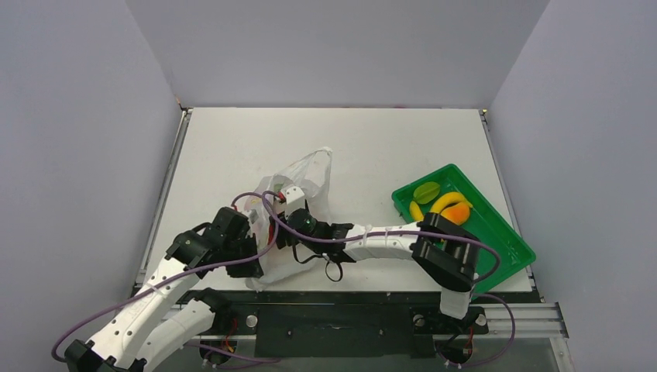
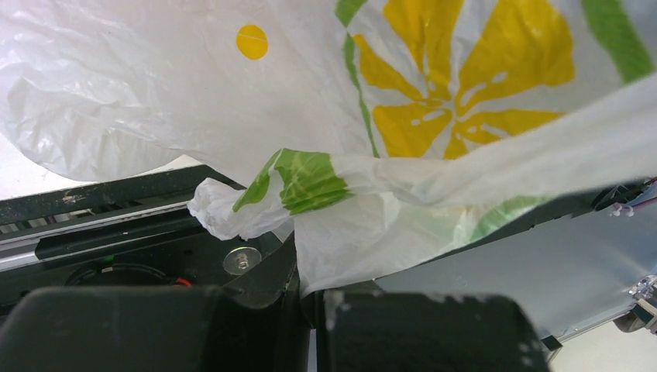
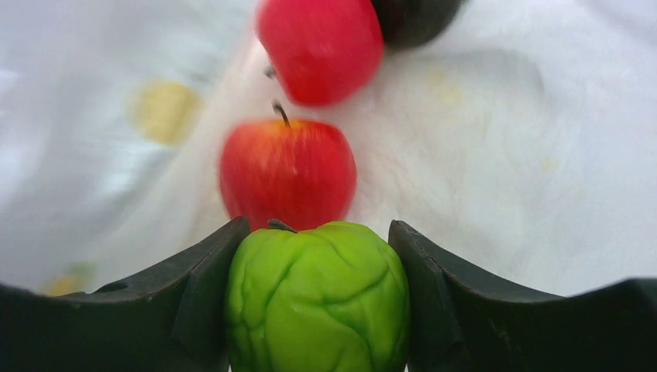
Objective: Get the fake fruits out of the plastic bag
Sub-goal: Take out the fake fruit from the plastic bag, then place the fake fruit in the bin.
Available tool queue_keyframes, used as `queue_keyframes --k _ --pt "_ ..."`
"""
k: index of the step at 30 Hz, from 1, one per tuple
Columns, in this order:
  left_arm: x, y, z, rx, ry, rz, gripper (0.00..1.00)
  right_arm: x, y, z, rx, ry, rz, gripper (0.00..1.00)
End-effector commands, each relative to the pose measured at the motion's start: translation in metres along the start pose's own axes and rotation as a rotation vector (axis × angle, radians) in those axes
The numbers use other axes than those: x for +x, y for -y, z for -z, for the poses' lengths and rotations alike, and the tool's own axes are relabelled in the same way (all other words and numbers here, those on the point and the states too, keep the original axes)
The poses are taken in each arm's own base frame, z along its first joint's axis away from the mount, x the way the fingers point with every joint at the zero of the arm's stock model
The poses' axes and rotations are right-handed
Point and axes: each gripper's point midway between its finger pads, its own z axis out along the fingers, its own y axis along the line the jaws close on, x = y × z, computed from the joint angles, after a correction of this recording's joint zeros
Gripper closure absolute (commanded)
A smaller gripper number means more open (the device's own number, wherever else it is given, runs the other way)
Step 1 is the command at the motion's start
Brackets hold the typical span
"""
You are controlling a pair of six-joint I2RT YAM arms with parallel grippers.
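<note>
**Green fruit gripped inside the bag**

Right tool (image 3: 318,236) is closed around a wrinkled glossy green plastic fruit (image 3: 318,310), deep inside the thin translucent white plastic bag (image 1: 308,172) on the tabletop (image 1: 372,147). Just beyond its fingertips lie two glossy red plastic apples (image 3: 288,174). Left tool (image 2: 310,310) is pinched shut on the bag's printed film.

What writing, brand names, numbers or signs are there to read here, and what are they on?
No readable text in any view.
Plastic bag: only a printed yellow flower, a yellow dot and green bands, no words.
Red apples, green fruit, green tray: no labels visible.
</note>
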Motion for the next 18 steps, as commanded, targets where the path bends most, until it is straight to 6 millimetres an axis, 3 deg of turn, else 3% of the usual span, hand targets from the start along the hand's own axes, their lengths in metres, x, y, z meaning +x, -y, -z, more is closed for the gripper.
queue_keyframes --k 1,4,9,18 --pt "-0.016 0.011 0.01 0.028 0.038 -0.054 1.0 -0.07 -0.022 0.039 -0.123 0.152 -0.069 1.0" --pt "-0.02 0.013 0.011 0.024 0.042 -0.068 1.0 -0.08 -0.02 0.057 -0.155 0.157 -0.079 1.0" --pt "-0.025 0.015 0.01 0.03 0.063 -0.074 1.0 -0.07 -0.007 0.084 -0.16 0.114 -0.069 1.0" --pt "-0.03 0.022 0.007 0.071 0.095 -0.076 1.0 -0.04 0.052 0.147 -0.057 0.127 -0.064 1.0"
